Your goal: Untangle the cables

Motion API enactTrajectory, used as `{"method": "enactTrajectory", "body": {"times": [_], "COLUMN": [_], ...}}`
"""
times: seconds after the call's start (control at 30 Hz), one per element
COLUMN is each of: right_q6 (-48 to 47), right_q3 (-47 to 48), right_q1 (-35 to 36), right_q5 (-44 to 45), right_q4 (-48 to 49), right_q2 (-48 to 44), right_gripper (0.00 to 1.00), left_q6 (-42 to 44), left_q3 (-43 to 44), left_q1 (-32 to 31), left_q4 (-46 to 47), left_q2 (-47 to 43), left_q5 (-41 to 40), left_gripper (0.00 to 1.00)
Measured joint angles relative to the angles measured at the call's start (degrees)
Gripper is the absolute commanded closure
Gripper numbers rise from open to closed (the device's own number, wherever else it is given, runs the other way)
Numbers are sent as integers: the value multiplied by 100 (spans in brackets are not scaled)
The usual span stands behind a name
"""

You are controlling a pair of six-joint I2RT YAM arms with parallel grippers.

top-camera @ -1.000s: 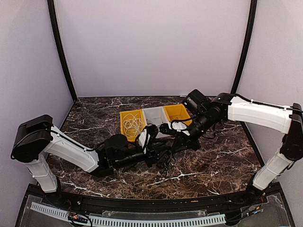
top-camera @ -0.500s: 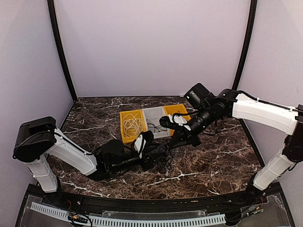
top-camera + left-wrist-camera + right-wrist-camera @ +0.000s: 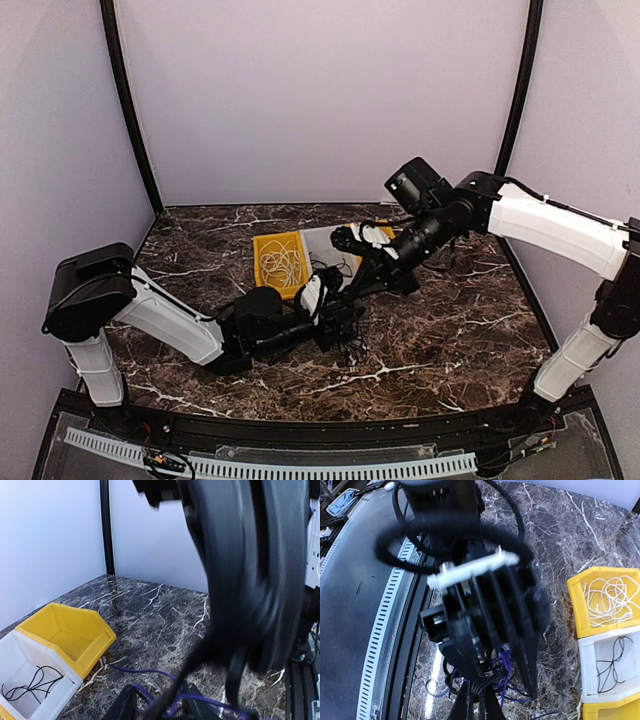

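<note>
The cables lie in a tangle (image 3: 349, 338) of black and purple cords on the marble table. In the right wrist view my right gripper (image 3: 481, 709) is shut on a bunched black cable (image 3: 492, 689), with purple cable (image 3: 505, 672) looped just beyond it. My left gripper (image 3: 159, 711) hangs low over the table with its jaws apart. A purple cable (image 3: 150, 672) and a taut black strand (image 3: 192, 672) pass between its fingers (image 3: 125, 707). From above, the left gripper (image 3: 338, 318) and right gripper (image 3: 353, 292) meet over the tangle.
Three bins stand in a row behind the tangle. A yellow bin (image 3: 268, 245) holds a white cable (image 3: 282, 263), a white bin (image 3: 318, 240) holds a black cable (image 3: 610, 662), and the right arm mostly hides another yellow bin (image 3: 70, 635). The right arm fills much of the left wrist view.
The right arm has lifted, drawing the black cable up. The left gripper has stayed almost in place. Its jaws widened, then narrowed again.
</note>
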Motion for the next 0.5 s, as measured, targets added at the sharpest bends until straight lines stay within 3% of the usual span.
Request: {"method": "enactTrajectory", "body": {"times": [0.5], "right_q6": [-155], "right_q3": [2100], "right_q1": [-249], "right_q5": [81], "right_q4": [-380], "right_q2": [-691], "right_gripper": [100], "left_q6": [-52], "left_q3": [-616], "left_q1": [-2], "left_q4": [-745], "left_q2": [72], "left_q5": [-459], "left_gripper": [79]}}
